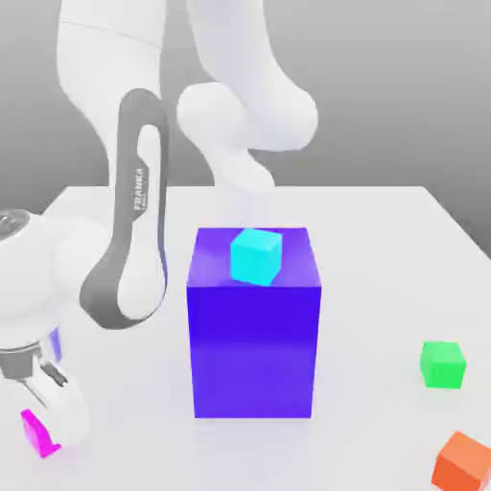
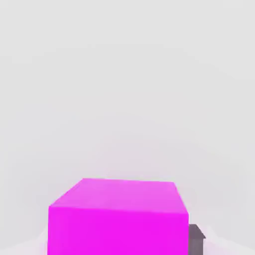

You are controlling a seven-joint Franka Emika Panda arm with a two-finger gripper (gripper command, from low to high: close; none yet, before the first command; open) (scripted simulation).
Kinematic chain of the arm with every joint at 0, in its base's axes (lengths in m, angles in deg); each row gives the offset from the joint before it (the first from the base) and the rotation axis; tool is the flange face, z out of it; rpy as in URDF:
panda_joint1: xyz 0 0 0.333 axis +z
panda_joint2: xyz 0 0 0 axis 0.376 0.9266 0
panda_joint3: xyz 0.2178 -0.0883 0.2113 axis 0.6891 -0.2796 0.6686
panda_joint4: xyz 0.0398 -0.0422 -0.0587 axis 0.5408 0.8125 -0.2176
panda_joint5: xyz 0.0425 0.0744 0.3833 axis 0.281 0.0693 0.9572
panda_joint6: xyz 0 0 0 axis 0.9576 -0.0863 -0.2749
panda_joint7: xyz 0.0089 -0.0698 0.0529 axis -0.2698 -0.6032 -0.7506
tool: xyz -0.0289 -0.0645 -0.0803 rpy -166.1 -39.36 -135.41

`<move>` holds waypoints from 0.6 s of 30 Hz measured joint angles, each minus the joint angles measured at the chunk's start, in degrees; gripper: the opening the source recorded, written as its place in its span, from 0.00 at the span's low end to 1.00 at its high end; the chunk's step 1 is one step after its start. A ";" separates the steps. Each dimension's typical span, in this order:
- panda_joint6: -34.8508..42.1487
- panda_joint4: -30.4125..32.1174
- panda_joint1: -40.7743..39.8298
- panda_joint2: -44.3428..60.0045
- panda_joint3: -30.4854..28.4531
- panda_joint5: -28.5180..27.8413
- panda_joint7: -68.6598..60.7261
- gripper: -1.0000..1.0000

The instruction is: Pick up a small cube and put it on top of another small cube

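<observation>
White table — blue-violet block, magenta cube, green cube, orange cube

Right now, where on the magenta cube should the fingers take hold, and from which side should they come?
From above, fingers on two opposite upright faces. The magenta cube sits flat on the white table at the exterior view's lower left, with bare table around it, so the side faces look reachable. The gripper is already down at it, pointing downward, which suits that approach. The blue-violet block stands well apart.

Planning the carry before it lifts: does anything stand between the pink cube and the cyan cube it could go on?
The cyan cube sits atop the tall blue block, so from the pink cube at table level in the claw, the block's side stands between; lift above it first.
</observation>
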 joint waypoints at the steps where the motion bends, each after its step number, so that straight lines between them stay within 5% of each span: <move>1: 1.52 0.46 0.52 -2.00 -0.75 -1.13 0.83 0.00; 18: 4.90 11.75 23.73 -17.22 25.42 -8.88 -26.14 0.00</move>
